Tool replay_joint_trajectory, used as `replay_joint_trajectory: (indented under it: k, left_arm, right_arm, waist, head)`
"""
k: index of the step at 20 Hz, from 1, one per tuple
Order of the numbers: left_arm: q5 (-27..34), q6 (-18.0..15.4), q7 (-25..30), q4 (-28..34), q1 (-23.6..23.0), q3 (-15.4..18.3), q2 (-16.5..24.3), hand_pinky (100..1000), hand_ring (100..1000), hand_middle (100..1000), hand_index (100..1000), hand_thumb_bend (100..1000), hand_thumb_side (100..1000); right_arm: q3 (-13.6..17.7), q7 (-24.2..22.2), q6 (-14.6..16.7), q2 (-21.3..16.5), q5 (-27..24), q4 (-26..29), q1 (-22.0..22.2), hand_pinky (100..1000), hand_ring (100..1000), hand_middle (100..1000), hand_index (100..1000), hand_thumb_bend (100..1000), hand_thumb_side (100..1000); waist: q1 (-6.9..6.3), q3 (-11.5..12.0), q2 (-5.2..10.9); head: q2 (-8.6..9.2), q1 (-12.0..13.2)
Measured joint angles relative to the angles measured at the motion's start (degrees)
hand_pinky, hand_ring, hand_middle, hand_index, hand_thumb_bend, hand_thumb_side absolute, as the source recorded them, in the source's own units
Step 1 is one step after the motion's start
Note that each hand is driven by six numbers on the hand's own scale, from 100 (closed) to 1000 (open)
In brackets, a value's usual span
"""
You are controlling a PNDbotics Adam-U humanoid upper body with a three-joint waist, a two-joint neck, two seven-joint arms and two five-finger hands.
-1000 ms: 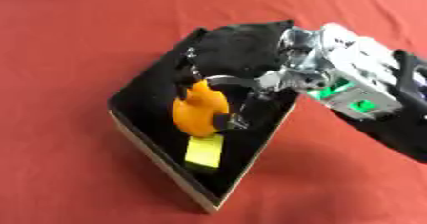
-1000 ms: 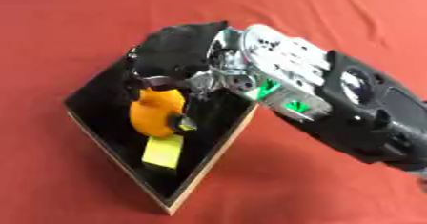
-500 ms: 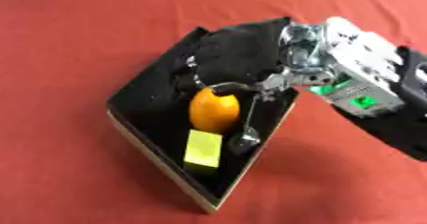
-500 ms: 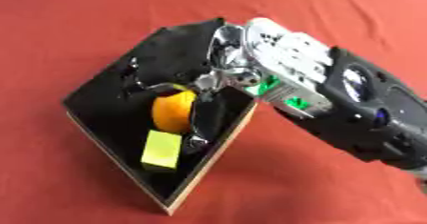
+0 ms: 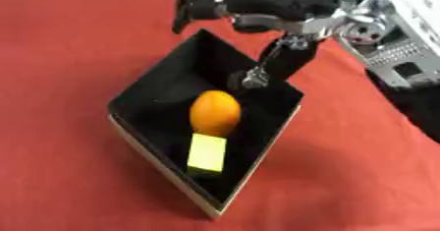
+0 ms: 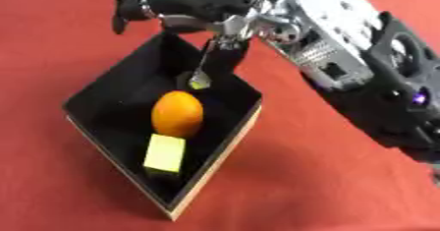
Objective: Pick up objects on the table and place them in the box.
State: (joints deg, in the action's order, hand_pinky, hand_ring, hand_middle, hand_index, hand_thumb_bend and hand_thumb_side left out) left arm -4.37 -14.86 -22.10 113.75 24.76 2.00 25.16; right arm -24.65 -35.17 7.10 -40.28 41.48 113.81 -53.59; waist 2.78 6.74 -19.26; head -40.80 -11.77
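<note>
While the right hand (image 5: 258,1) hovers, one orange (image 5: 215,112) and one yellow block (image 5: 207,152) lie in the box (image 5: 163,163).

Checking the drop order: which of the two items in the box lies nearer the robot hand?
The orange fruit. It lies closer to the right robot hand above the box's far corner; the yellow block sits beyond it, toward the near corner.

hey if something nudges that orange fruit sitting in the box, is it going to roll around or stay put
The orange fruit looks rounded and smooth, so it would probably roll if nudged. It seems to touch the yellow block, which likely stops it that way. The box walls should keep it inside. Its skin may be somewhat slippery.
</note>
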Motion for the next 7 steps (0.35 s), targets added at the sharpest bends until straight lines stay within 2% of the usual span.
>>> replay_joint_trajectory:
  k: [1, 2, 7]
  left_arm:
    - [0.0, 0.0, 0.0, 0.0, 0.0, 0.0, 0.0, 552, 805, 709, 804, 102, 711]
    - [-0.1, 0.0, -0.1, 0.0, 0.0, 0.0, 0.0, 552, 805, 709, 804, 102, 710]
    - [-0.2, 0.0, -0.4, 0.0, -0.1, 0.1, 0.0, 552, 804, 709, 804, 100, 709]
  right_arm:
    - [0.9, 1.1, 0.0, -0.5, -0.4, 0.0, 0.4, 775, 764, 673, 778, 397, 100]
    - [1.7, 2.0, -0.1, -1.0, -0.8, 0.0, 0.9, 773, 760, 670, 775, 445, 100]
    - [6.0, 5.3, 0.2, -4.6, -2.4, 0.0, 4.2, 736, 697, 606, 712, 419, 100]
  waist:
    - [-0.03, 0.0, 0.09]
    - [-0.10, 0.0, 0.18]
    - [-0.34, -0.1, 0.30]
  head:
    - [0.00, 0.1]
    - [0.00, 0.1]
    - [0.00, 0.2]
